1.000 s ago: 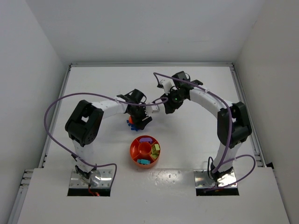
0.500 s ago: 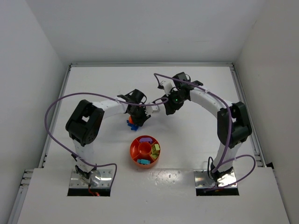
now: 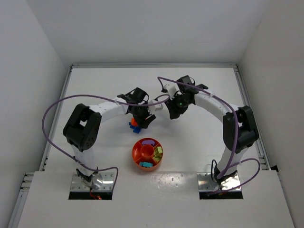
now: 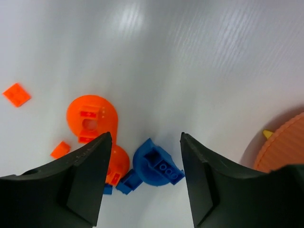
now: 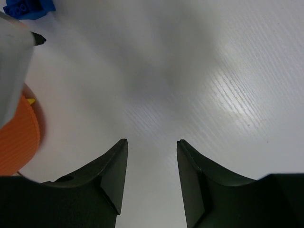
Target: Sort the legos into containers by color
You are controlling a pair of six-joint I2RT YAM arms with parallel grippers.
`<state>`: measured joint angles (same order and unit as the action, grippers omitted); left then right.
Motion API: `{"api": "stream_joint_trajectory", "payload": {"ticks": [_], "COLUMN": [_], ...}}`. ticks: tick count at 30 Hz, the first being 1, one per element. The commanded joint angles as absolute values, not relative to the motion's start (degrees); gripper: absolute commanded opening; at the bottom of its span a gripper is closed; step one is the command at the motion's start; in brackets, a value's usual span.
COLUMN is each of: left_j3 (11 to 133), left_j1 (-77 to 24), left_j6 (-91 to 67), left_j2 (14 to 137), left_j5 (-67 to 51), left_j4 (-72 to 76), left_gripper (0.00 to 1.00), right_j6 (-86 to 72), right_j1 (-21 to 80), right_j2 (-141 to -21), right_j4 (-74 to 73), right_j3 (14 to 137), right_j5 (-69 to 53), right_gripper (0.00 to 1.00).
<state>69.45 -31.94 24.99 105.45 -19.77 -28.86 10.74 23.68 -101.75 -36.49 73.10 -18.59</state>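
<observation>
**Mid-counter, just beyond the tray: left end effector released over a tight blue/orange cluster**

Left end effector (image 4: 145, 137) hangs over the loose legos (image 3: 134, 124), jaws apart, nothing gripped. A blue brick (image 4: 159, 164) lies on the counter between its fingers. A small blue brick (image 4: 128, 180) is just beside it. An orange round piece (image 4: 116, 166) sits at the left finger, partly hidden under it. A bigger orange disc (image 4: 92, 116) and two orange tiles (image 4: 16, 94) lie farther out.

The tray (image 3: 135, 153) sits toward the near edge. It holds purple, yellow-green and teal bricks in separate wedges.

Right end effector (image 5: 151, 142) is released too, over bare counter, close to the left wrist.

Risks, as judgement:
- Mixed grab. Closing here could catch the orange round piece along with the blue brick, because the pieces are crowded. Two colours would then land in one wedge.
- Squirt-out. The blue brick lies skewed to the jaws, so a pinch on its corner could flick it away or push the small blue brick off.
- Finger landing on the orange round piece would block a clean descent.
- Arm clash. The two wrists are near each other, so a lift or swing toward the tray could clip the right arm.
- Wrong wedge. I cannot tell which compartment is meant for blue.
</observation>
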Motion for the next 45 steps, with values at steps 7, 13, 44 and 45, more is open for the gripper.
{"api": "stream_joint_trajectory", "payload": {"ticks": [7,13,44,45], "left_j3": [70.3,69.8,71.4,71.4], "left_j1": [-33.1,-33.1,-35.2,-35.2], "left_j6": [17.9,15.1,11.1,11.1], "left_j2": [100.7,100.7,107.1,107.1], "left_j5": [-12.1,-8.6,-10.4,-10.4], "left_j4": [-31.0,-33.0,-34.5,-34.5], "left_gripper": [0.54,0.54,0.56,0.55], "right_j6": [11.5,11.5,12.0,12.0], "right_j1": [23.3,23.3,23.3,23.3], "right_j2": [-99.1,-99.1,-98.6,-98.6], "right_j4": [-35.6,-35.6,-36.1,-36.1], "right_j3": [72.5,72.5,71.5,71.5], "right_j5": [-21.0,-21.0,-21.5,-21.5], "right_gripper": [0.47,0.47,0.47,0.47]}}
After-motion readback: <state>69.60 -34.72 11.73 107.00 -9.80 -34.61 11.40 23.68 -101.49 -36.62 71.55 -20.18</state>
